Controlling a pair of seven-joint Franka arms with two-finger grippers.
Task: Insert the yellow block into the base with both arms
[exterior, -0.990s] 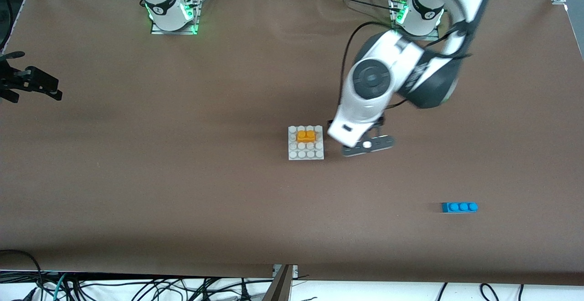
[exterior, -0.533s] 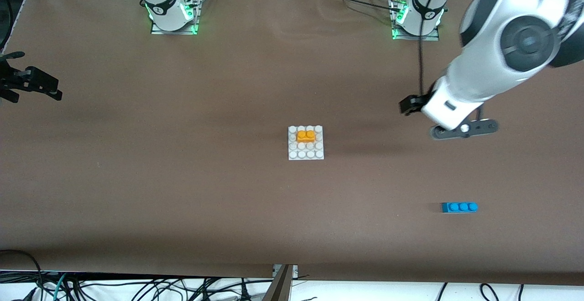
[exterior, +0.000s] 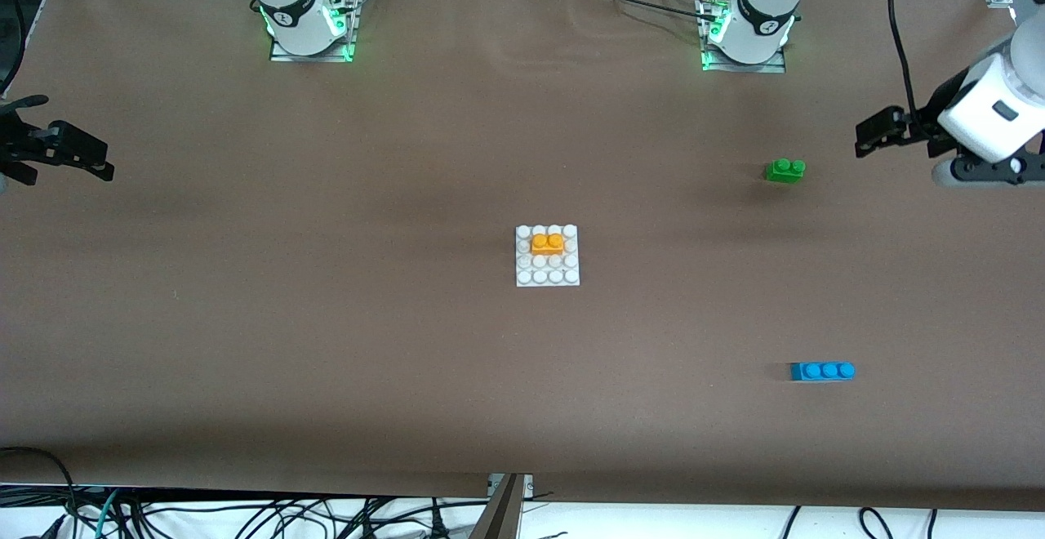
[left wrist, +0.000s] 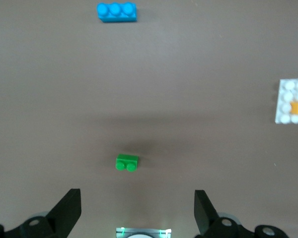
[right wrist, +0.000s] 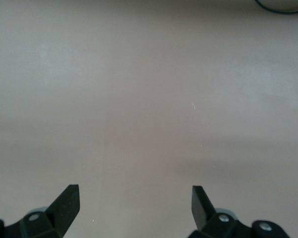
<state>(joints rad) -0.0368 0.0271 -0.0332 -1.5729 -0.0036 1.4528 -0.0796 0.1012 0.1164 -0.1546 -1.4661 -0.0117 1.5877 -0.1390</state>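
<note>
The left end effector (left wrist: 136,213) hangs spread wide and empty over the surface's (exterior: 326,318) left-arm end; the right end effector (right wrist: 134,210), likewise spread, waits. The yellow block (exterior: 547,242) sits on the base (exterior: 547,276).

orange-yellow two-stud block (exterior: 547,242) seated flat on white studded base (exterior: 571,278)

Table (exterior: 326,343): wide surface under a brown covering, carrying two arm bases along one long edge.

Lying directly on it:
- White studded base (exterior: 547,274), mid-table, well apart from both the left pincer (exterior: 878,137) and the right pincer (exterior: 61,155), roughly between them.
- Green two-stud brick (exterior: 784,170), near the left pincer, toward mid-table from it.
- Blue three-stud brick (exterior: 822,371), well apart from the left pincer, nearer the front camera than the green brick.
</note>
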